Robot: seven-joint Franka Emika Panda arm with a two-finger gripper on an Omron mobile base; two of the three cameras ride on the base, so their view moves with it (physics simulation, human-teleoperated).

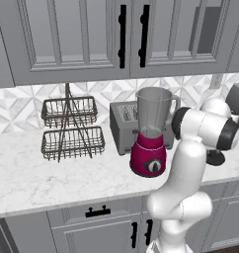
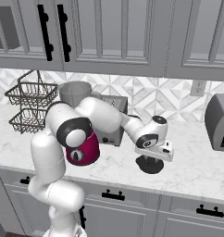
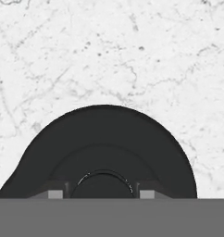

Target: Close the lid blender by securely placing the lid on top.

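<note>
Tool [image 2: 150, 163] clamped the black lid's [image 3: 104, 148] knob on the worktop [image 2: 192, 152] | lift straight | carry level over blender [image 1: 150, 131] jar | seat squarely.

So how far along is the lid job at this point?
Early stage. Done: the gripper has reached the black lid, which lies on the marble counter right of the blender, and is shut on its centre knob. In hand: securing that grip. Left: lifting the lid and seating it on the open jar.
</note>
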